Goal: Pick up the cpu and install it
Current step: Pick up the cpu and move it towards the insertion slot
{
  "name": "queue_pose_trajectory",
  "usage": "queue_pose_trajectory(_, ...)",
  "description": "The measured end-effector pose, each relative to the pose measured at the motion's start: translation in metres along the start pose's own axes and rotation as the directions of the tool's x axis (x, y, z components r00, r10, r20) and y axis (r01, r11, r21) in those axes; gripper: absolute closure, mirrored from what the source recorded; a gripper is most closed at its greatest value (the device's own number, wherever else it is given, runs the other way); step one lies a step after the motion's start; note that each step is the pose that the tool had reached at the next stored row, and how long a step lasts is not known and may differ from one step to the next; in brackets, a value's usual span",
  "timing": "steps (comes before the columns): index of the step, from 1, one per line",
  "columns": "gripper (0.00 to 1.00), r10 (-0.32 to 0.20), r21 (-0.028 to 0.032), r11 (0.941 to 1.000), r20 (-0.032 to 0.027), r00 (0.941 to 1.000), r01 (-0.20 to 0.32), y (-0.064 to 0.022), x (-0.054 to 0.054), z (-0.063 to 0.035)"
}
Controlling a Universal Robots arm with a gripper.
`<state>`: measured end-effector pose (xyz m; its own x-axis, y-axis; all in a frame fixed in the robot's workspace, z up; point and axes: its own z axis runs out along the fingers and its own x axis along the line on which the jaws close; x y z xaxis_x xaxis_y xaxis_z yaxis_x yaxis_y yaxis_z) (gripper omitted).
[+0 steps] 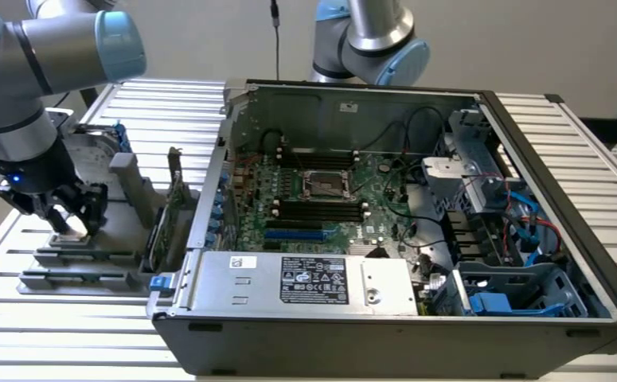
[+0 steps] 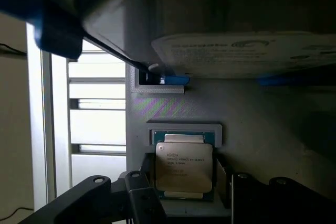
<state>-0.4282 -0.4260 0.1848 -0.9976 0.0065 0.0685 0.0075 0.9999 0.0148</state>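
The cpu [image 2: 184,167] lies flat, silver top up, in a shallow seat of the grey holder [image 2: 262,129], which rests on the slatted table [image 1: 53,342] at the exterior view's left, beside the open computer case [image 1: 393,334]. My claw [image 2: 186,176] stands over it, jaws apart, with fingers [image 2: 143,195] flanking its side edges very closely. I cannot tell whether they touch. The motherboard's socket [image 1: 327,185] lies well apart.
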Motion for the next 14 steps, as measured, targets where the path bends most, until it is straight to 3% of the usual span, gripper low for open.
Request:
queue_pose_trajectory(8, 0.46, 0.0, 0.0, 1.0, 0.0001, 1.0, 0.0, 0.0001, 0.0, -0.0057)
queue_pose_trajectory(14, 0.46, 0.0, 0.0, 1.0, 0.0, 1.0, 0.0, 0.0005, 0.002, -0.027)
